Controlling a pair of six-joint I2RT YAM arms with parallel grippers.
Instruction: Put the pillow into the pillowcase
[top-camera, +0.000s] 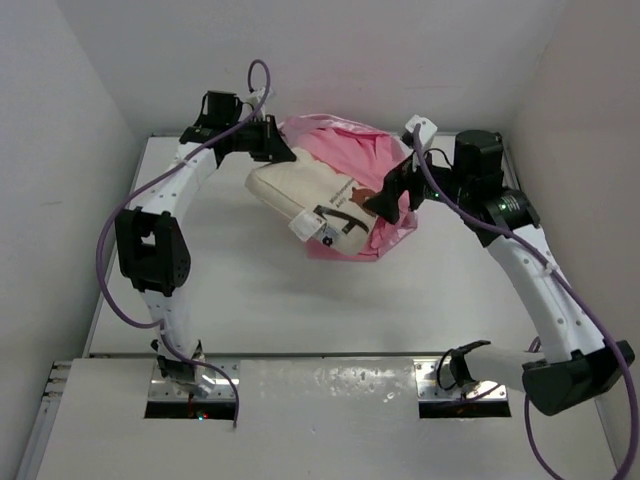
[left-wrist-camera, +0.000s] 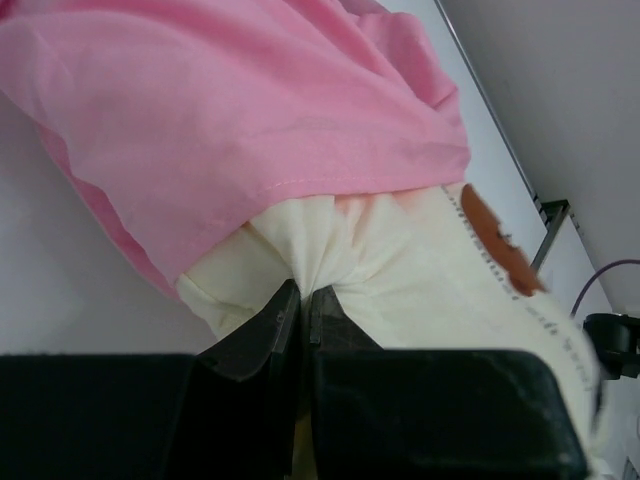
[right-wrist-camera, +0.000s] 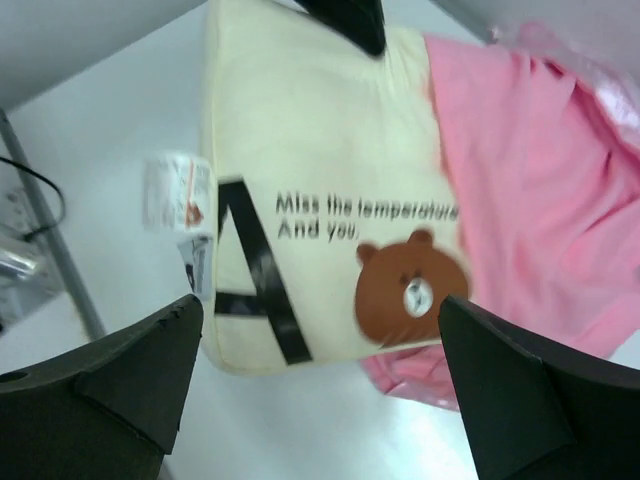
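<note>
Left gripper (left-wrist-camera: 305, 297) pinches pillow (left-wrist-camera: 400, 270) edge | right gripper (right-wrist-camera: 318, 320) wide over pillow | pillowcase (left-wrist-camera: 250, 110) partly on

White arms (top-camera: 181, 181), black joints (top-camera: 150, 250), purple cables (top-camera: 103, 262)

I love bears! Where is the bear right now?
In the right wrist view, the bear is printed on the pillow, just under the words, right beside the pillowcase and in front of the open right claw.

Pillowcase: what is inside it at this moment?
One end of the pillow sits inside the pillowcase; the end with the bear print and tag sticks out. Pink fabric hides how deep it reaches.
</note>
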